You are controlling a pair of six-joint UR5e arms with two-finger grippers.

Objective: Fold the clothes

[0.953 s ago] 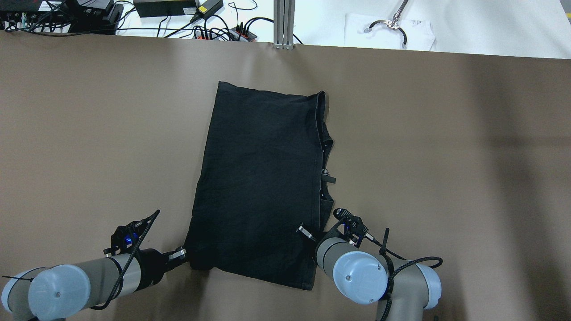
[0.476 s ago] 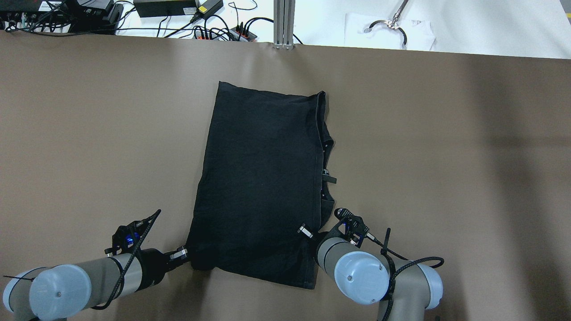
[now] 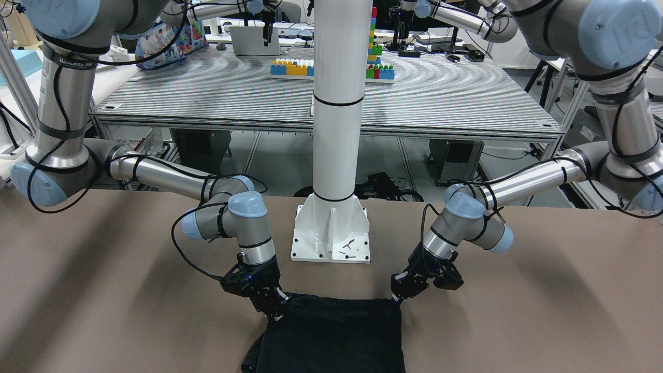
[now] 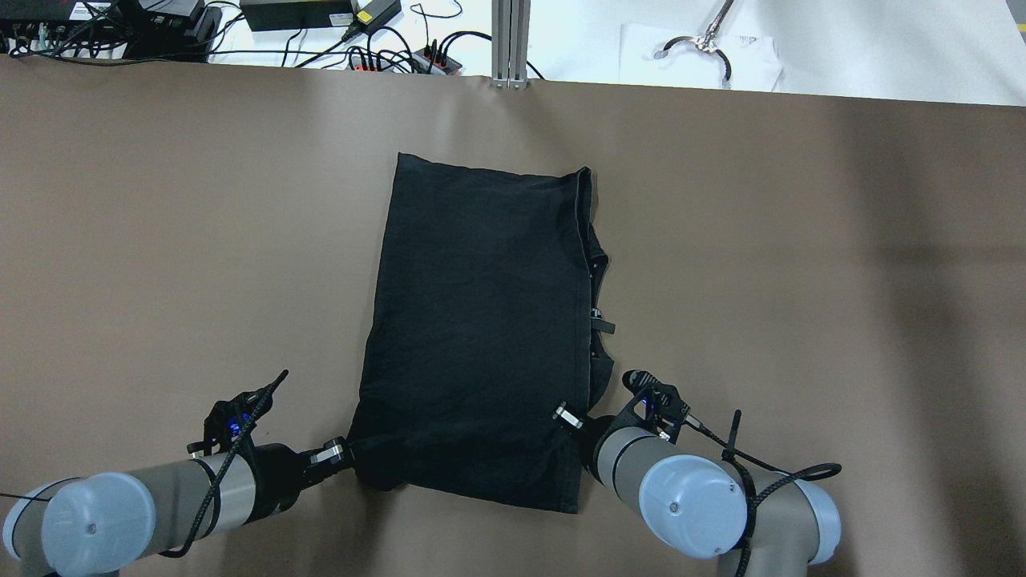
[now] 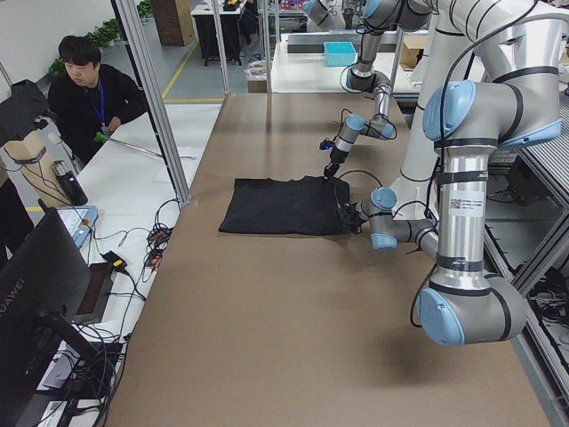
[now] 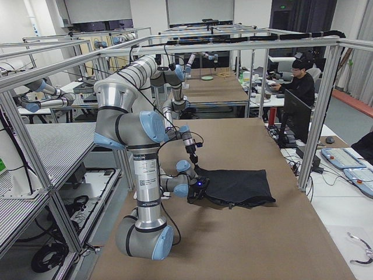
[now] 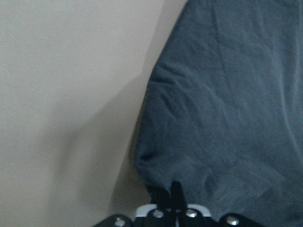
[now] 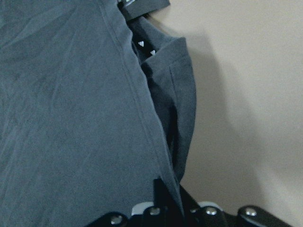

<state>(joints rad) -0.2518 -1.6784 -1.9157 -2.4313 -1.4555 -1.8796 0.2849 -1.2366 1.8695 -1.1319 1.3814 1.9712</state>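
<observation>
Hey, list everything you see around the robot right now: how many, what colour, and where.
garment: one, black, lying flat mid-table
table: one, brown, under the garment
pillar base: one, white, on the table between the arms
tongs: one, metal, on a white sheet beyond the table's far edge
cables and power bricks: several, black, beyond the far edge, on the robot's left
people: two, dark tops, beyond the far edge
left gripper: one, black, shut on the garment's near left corner
right gripper: one, black, shut on the garment's near right corner
</observation>
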